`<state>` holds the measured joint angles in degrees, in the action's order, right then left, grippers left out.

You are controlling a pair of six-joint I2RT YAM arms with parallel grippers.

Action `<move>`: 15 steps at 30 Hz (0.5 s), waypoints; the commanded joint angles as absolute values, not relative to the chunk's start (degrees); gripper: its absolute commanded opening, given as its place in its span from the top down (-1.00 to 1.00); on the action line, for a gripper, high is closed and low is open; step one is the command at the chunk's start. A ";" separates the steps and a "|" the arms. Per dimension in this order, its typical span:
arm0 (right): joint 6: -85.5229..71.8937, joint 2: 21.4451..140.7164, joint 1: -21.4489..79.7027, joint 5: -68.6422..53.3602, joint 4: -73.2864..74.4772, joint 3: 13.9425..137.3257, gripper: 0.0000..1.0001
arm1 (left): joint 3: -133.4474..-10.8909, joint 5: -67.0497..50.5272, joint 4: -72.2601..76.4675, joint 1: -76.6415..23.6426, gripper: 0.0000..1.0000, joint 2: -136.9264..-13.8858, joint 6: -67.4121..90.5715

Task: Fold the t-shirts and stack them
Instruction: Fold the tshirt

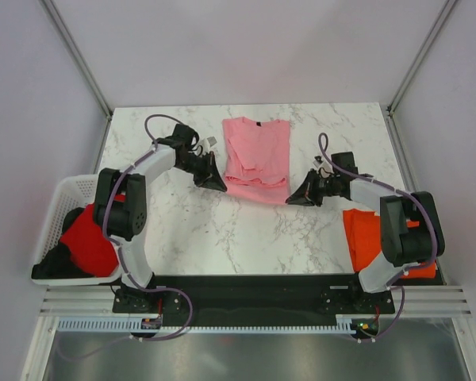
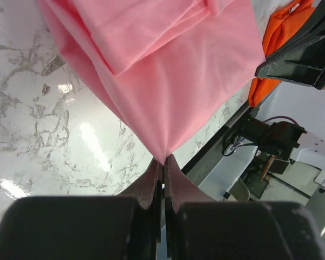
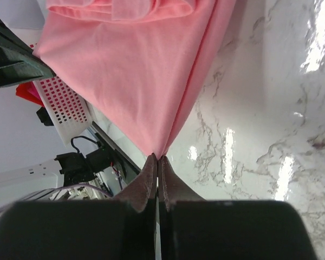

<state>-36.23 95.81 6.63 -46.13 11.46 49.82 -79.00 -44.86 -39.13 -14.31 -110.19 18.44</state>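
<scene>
The light pink t-shirt (image 1: 257, 159) lies partly folded on the marble table at the back centre. My left gripper (image 1: 220, 184) is shut on its near left corner, seen pinched in the left wrist view (image 2: 163, 158). My right gripper (image 1: 292, 198) is shut on its near right corner, seen pinched in the right wrist view (image 3: 157, 157). Both corners are lifted a little, the cloth stretched between them. The orange t-shirt (image 1: 367, 238) lies at the table's right edge under the right arm. The red t-shirt (image 1: 87, 242) sits in the basket at left.
A white lattice basket (image 1: 68, 193) stands off the table's left edge, with a dark item (image 1: 49, 266) in its near end. The enclosure's walls and metal posts (image 1: 79, 55) ring the table. The arm bases sit on a black plate (image 1: 254, 290) at the near edge.
</scene>
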 commanded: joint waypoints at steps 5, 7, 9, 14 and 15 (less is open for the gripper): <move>-35.34 86.40 6.94 -47.90 15.02 45.53 1.00 | -75.94 -43.86 -40.87 -16.17 0.95 -103.54 14.86; -34.89 84.12 6.77 -47.81 15.90 45.27 1.00 | -74.27 -43.68 -40.87 -16.78 0.95 -101.79 14.85; -34.11 82.28 6.86 -47.81 17.22 45.35 1.00 | -72.70 -43.77 -40.87 -17.05 0.95 -100.64 14.85; -32.61 79.28 6.86 -47.90 20.47 46.32 1.00 | -71.02 -43.16 -40.87 -17.23 0.95 -96.78 15.73; -32.17 78.84 6.77 -47.90 20.91 46.58 1.00 | -71.02 -43.07 -40.96 -17.23 0.95 -96.16 15.99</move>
<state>-34.13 81.30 6.66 -46.70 18.37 45.36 -71.42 -43.53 -40.66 -17.26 -100.57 17.04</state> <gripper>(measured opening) 0.010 0.033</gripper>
